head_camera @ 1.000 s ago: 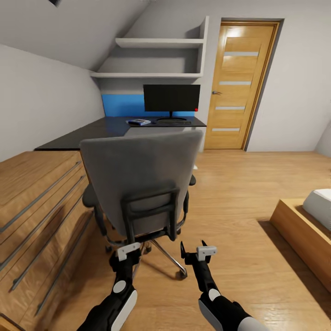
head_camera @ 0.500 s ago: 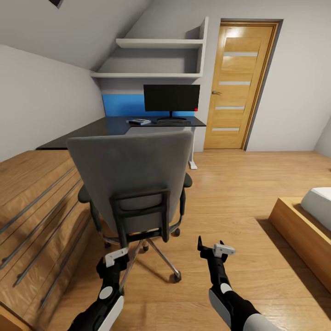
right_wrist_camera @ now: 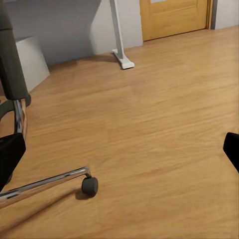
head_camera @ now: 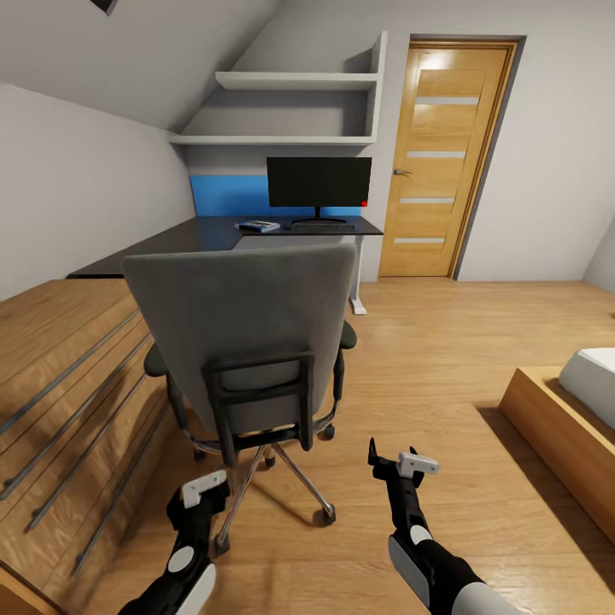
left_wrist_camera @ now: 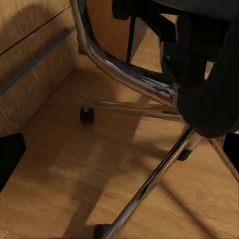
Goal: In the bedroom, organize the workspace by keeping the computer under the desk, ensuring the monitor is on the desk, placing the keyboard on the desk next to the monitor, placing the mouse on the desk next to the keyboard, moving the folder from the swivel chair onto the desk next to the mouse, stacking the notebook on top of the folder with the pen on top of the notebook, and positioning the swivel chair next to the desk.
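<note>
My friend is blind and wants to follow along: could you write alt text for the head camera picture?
A grey padded swivel chair on a chrome castor base stands with its back to the camera on a light wood floor, before a long black-topped desk carrying a black widescreen monitor. Two black robot arms reach up from below, the left tool and right tool empty.

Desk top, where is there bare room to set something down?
The desk is bare along its long near-left stretch, between the grey wall and the swivel chair. The far end is crowded: monitor, keyboard and folder cluster there.
</note>
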Motion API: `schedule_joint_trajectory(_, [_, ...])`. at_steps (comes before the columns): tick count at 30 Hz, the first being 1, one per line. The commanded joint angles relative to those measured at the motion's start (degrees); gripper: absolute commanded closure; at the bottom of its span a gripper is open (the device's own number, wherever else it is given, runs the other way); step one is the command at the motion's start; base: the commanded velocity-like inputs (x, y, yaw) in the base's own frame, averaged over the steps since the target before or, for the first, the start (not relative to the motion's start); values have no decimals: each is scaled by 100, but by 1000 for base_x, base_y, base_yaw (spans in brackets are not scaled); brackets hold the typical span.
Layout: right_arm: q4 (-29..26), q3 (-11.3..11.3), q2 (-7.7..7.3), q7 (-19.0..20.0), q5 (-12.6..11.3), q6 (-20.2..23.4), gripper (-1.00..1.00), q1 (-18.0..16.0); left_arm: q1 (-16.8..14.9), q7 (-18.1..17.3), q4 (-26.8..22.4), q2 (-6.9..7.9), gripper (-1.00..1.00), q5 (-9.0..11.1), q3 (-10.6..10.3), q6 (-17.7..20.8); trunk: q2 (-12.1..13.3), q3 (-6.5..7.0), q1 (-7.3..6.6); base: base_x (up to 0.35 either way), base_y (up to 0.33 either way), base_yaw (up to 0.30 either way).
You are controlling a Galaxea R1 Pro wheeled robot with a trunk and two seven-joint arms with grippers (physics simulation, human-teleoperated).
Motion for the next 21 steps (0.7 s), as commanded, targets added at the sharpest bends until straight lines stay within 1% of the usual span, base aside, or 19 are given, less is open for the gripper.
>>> schedule_joint_trajectory(1, [2, 48, -6, -49, -26, -18, -100, -7, -5, 37, -13, 48, -100, 145, -20, -36, -2, -5, -1, 0, 0, 0])
schedule_joint_trajectory(2, [2, 45, -10, -49, -26, -12, -100, -9, -3, 39, -34, 111, -100, 323, 31, -28, -2, -5, -1, 0, 0, 0])
schedule_joint_trajectory(3, [2, 44, -12, -51, -26, -10, -100, -10, -3, 41, -42, 134, -100, 410, 60, -22, -2, -5, -1, 0, 0, 0])
schedule_joint_trajectory(4, [2, 42, -17, -54, -26, 0, -100, -11, -2, 45, -51, 203, -100, 624, 169, 21, -2, -5, -1, 0, 0, 0])
schedule_joint_trajectory(5, [2, 41, -19, -55, -26, 6, -100, -11, -2, 47, -54, 267, -100, 712, 267, 103, -2, -5, -1, 0, 0, 0])
schedule_joint_trajectory(6, [2, 41, -19, -56, -26, 8, -100, -11, -1, 47, -55, 303, -100, 743, 322, 167, -2, -5, -1, 0, 0, 0])
schedule_joint_trajectory(7, [0, 40, -20, -57, -26, 11, -100, -11, -1, 46, -56, 367, -100, 788, 433, 341, -2, -5, -1, 0, 0, 0])
schedule_joint_trajectory(9, [-4, 40, -21, -59, -26, 12, -100, -12, -1, 64, -57, 409, -100, 816, 535, 562, -2, -5, -1, 0, 0, 0])
schedule_joint_trajectory(10, [-12, 40, -21, -60, -26, 14, -100, -12, -1, 72, -58, 440, -100, 835, 634, 806, -2, -5, -1, 0, 0, 0])
schedule_joint_trajectory(11, [-14, 40, -21, -59, -26, 14, -100, -12, -1, 73, -58, 450, -100, 843, 689, 931, -2, -5, -1, 0, 0, 0])
schedule_joint_trajectory(13, [-26, 40, -21, -60, -26, 15, -100, -12, 2, 73, -49, 471, -100, 862, 964, 1381, -2, -5, -1, 0, 0, 0])
schedule_joint_trajectory(15, [-39, 39, -32, -59, -26, 8, -100, -12, 6, 72, -39, 481, -100, 871, 1218, 1695, -2, -5, -1, 0, 0, 0])
schedule_joint_trajectory(17, [-87, 39, -41, -52, -26, 2, -100, -12, -4, 88, -36, 487, -100, 873, 1336, 1860, -2, -5, -1, 0, 0, 0])
schedule_joint_trajectory(18, [-192, 52, -60, -45, -18, -8, -100, -12, -71, 94, -52, 495, -100, 868, 1405, 2043, -2, -5, -1, 0, 0, 0])
schedule_joint_trajectory(19, [-281, 62, -98, -35, -5, -10, -100, -12, -142, 91, -97, 517, -100, 858, 1431, 2158, -2, -5, -1, 0, 0, 0])
schedule_joint_trajectory(21, [-445, 89, -226, -3, 9, -6, -100, -7, -225, 72, -306, 560, -100, 848, 1463, 2289, -2, -5, -1, 0, 0, 0])
